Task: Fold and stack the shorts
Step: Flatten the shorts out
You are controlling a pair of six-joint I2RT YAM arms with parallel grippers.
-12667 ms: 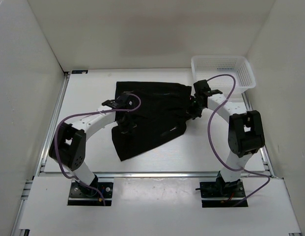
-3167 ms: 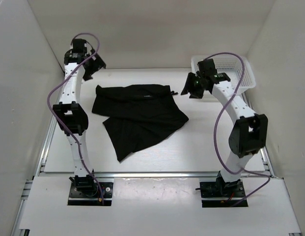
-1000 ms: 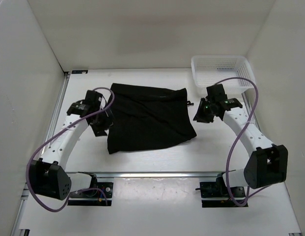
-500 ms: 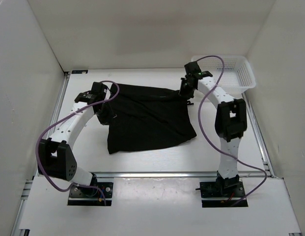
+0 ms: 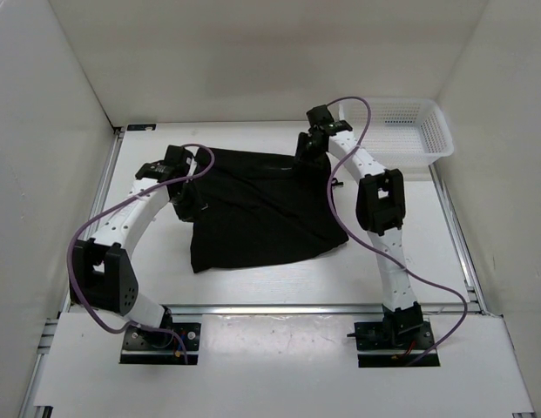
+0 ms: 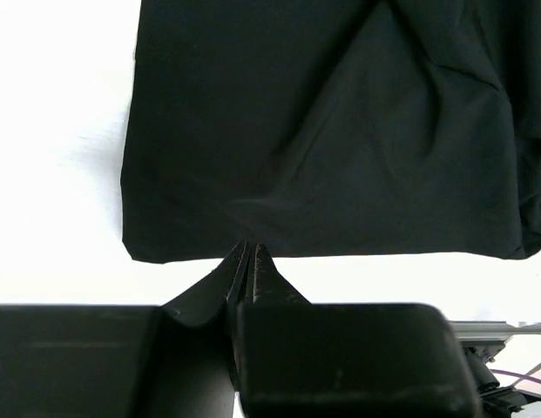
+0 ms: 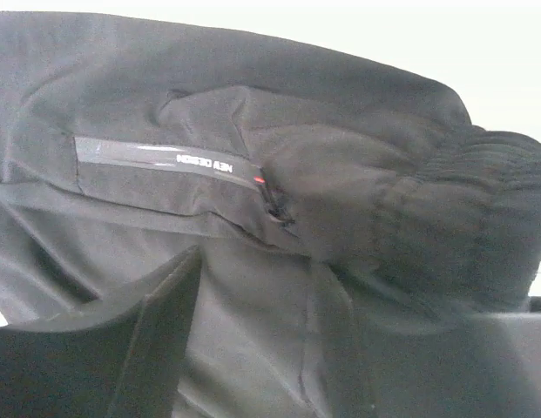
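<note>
1. The two arms are bolted at the near edge of the bench point(image 5: 279, 283); both are reached forward over it.
2. The shorts point(image 5: 266, 205) are laid flat in the middle of the bench, between the two arms; the hem is turned to the left side and the waistband to the right side; the cloth is seen doubled over, with diagonal creases across it.
3. The left pincer point(image 5: 190, 196) is placed at the left edge of the shorts; in the left wrist view its fingers point(image 6: 266, 279) are seen pressed together, the tips in the air above the cloth edge; the pincer is clenched on nothing.
4. The right pincer point(image 5: 307, 146) is held at the far right corner of the shorts, over the waistband; in the right wrist view its fingers point(image 7: 157, 331) are seen spread wide apart, released, with cloth lying between them; a printed label point(image 7: 165, 161) and the gathered elastic band point(image 7: 479, 183) are shown just beyond.
5. A white mesh basket point(image 5: 399, 157) is set at the far right corner of the bench, near the right pincer and apart from the shorts.
</note>
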